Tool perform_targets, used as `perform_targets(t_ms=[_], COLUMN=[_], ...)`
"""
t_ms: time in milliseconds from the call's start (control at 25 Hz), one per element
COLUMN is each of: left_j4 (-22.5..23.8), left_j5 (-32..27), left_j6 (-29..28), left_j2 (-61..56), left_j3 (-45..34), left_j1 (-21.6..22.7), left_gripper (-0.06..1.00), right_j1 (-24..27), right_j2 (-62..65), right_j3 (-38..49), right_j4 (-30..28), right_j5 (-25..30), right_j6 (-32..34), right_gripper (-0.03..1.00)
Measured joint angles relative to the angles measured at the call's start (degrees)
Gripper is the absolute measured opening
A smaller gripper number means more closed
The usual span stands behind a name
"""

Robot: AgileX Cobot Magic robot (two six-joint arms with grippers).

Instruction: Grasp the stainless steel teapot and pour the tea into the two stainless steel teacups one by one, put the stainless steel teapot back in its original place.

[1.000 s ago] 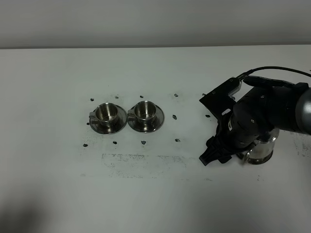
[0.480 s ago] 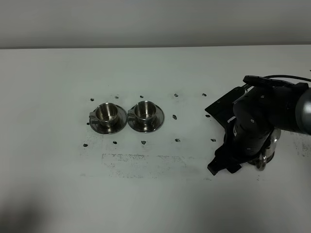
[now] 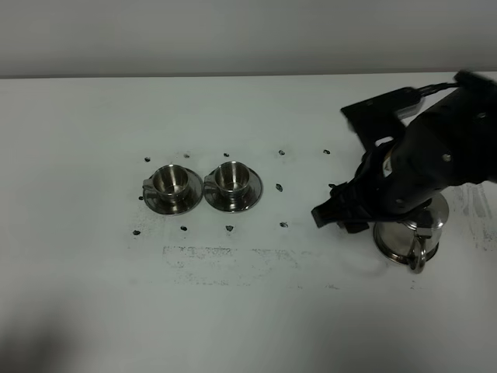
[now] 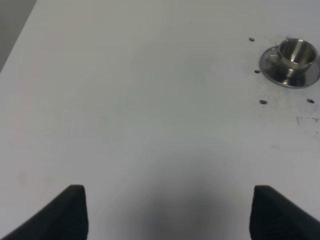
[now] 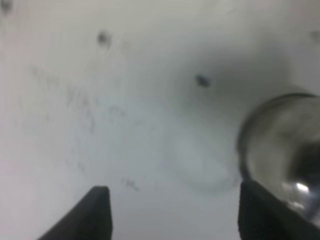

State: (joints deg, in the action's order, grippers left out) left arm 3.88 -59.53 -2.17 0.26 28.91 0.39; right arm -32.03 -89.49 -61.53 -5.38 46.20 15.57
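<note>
Overhead only, teapot, ring handle

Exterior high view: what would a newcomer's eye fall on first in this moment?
The black right arm at the right of the table draws the eye first, its open right gripper pointing toward the middle and the stainless steel teapot standing half hidden beneath it. Next come the two stainless steel teacups on saucers, side by side left of centre, well apart from the arm.
</note>
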Motion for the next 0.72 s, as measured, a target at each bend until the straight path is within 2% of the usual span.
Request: perform_targets(t_ms=[360, 560, 720], left_j4=[0.0, 0.0, 0.0], left_j5=[0.0, 0.0, 0.0], left_j6=[0.0, 0.0, 0.0], left_j2=[0.0, 0.0, 0.0], left_j3=[0.0, 0.0, 0.0], left_j1=[0.0, 0.0, 0.0], left_gripper=[0.65, 0.65, 0.65], right_j1=[9.21, 10.23, 9.72], right_j2=[4.85, 4.91, 4.69], right_j3=[-0.02, -0.02, 2.76], right_j4=[-5.16, -5.15, -0.16], right_j5=[10.55, 11.51, 10.1], right_j6=[12.93, 14.6, 12.38], right_gripper=[0.55, 0.55, 0.55])
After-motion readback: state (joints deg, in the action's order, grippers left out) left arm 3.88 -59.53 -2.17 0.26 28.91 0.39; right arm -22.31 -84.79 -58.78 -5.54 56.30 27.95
